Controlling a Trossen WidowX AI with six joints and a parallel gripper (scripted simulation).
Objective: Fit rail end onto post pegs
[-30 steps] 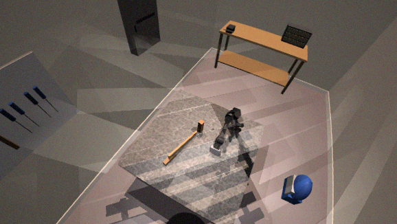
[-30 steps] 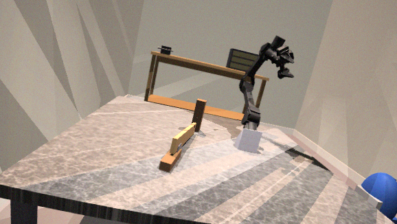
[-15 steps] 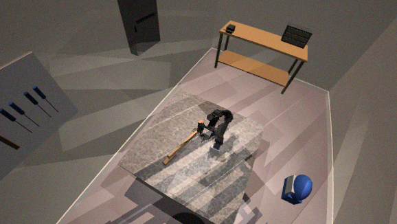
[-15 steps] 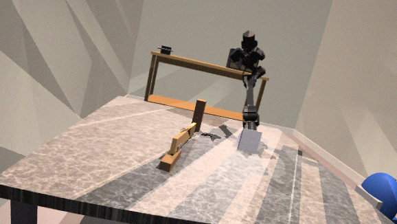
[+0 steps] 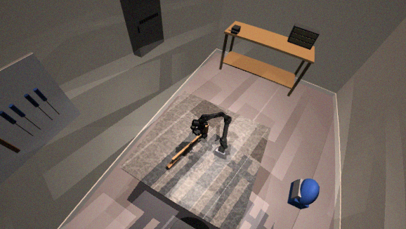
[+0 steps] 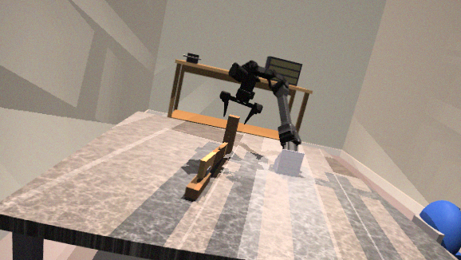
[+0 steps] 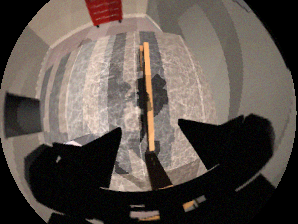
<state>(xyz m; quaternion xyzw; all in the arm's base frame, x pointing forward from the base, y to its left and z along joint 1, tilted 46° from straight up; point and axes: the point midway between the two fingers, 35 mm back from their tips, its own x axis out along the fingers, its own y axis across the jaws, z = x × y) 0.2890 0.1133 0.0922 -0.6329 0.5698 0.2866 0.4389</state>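
The wooden rail (image 5: 185,149) (image 6: 215,155) (image 7: 149,100) runs from the low footboard block (image 5: 168,166) (image 6: 193,192) to just in front of the short post (image 6: 231,133) (image 7: 159,170). Its far end stands over the block; the bracket is hard to make out. Its other end is low at the post's foot; any contact there is unclear. The pegs and holes cannot be made out. My gripper (image 5: 201,138) (image 6: 234,119) (image 7: 150,125) is open and empty, pointing down around and above the post top, with the rail line between its fingers in the wrist view.
The arm's white base (image 6: 289,163) stands on the table (image 6: 100,167) to the right of the rail in the exterior view. A wooden workbench (image 5: 270,42) (image 6: 207,120) and a blue round object (image 5: 310,191) (image 6: 443,221) are away from the rail.
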